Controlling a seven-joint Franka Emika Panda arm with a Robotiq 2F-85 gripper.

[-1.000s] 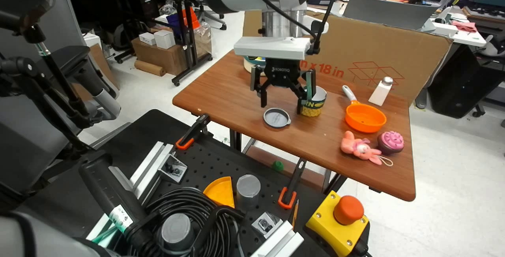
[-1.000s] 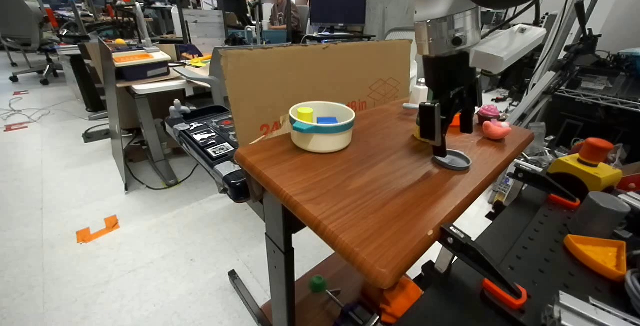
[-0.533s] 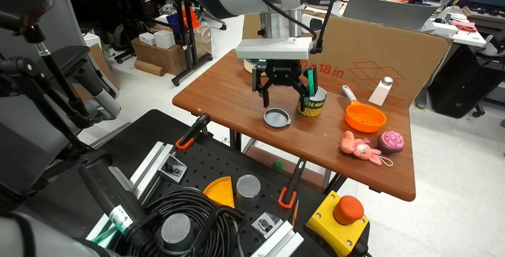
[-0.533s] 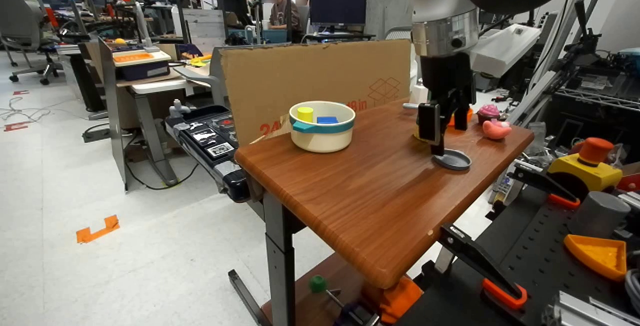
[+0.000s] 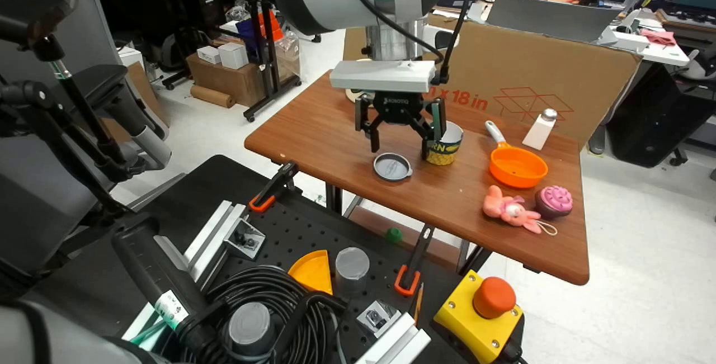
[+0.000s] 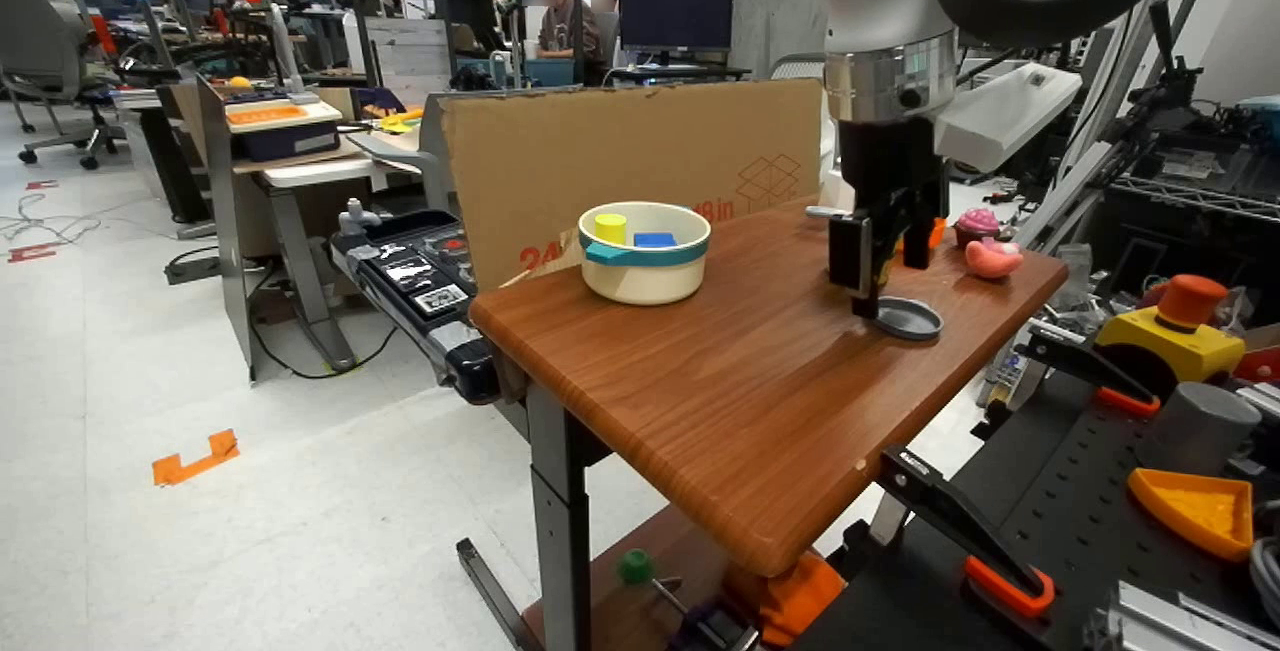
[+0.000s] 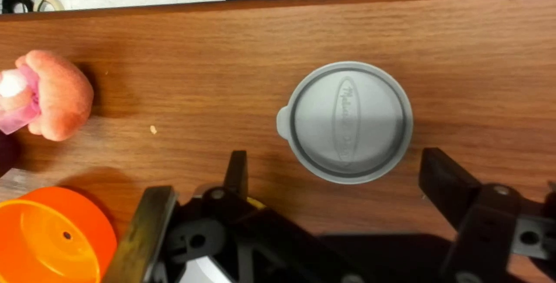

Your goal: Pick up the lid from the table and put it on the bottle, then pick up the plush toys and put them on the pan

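In an exterior view the gripper (image 5: 400,150) hangs above the bench (image 5: 313,123), its 2 fingers (image 5: 374,141) spread wide apart. The lid (image 5: 392,168), grey, lies flat on the bench near their tips. From the lid, the bottle (image 5: 446,154) stands at 2 o'clock, partly behind a finger, and the orange pan (image 5: 518,168) at 3 o'clock. From the pan, the salmon plush toy (image 5: 512,210) lies at 6 o'clock and the magenta plush toy (image 5: 555,202) between 4 and 5 o'clock.
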